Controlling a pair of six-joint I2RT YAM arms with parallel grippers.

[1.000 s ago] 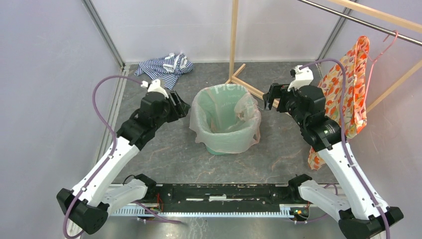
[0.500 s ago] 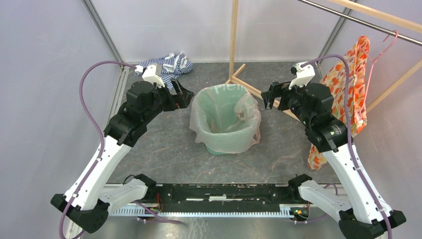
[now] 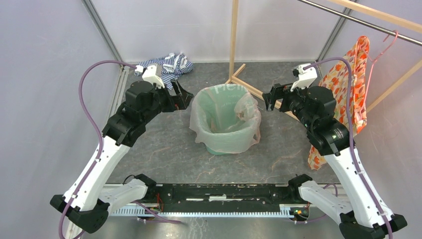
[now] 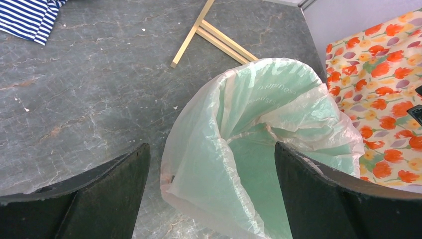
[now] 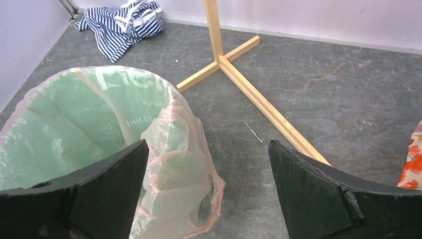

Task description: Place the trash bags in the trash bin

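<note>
The mint-green trash bin [image 3: 217,147] stands upright mid-table. The pale pink translucent trash bag [image 3: 244,135] lines it and is draped over its rim and down its sides; it also shows in the left wrist view [image 4: 199,164] and the right wrist view [image 5: 174,169], where a handle loop hangs down the bin's side. My left gripper [image 3: 182,97] is open and empty, raised just left of the bin's rim. My right gripper [image 3: 269,97] is open and empty, raised just right of the rim. Neither touches the bag.
A blue-white striped cloth [image 3: 166,65] lies at the back left. A wooden rack's post and cross foot [image 3: 239,74] stand behind the bin. An orange floral garment [image 3: 348,94] hangs on a pink hanger at the right. Pale walls enclose the table.
The left gripper rose and pulled back to the upper left of the bin rim. The right gripper shifted slightly up. The bag and bin have not moved.
</note>
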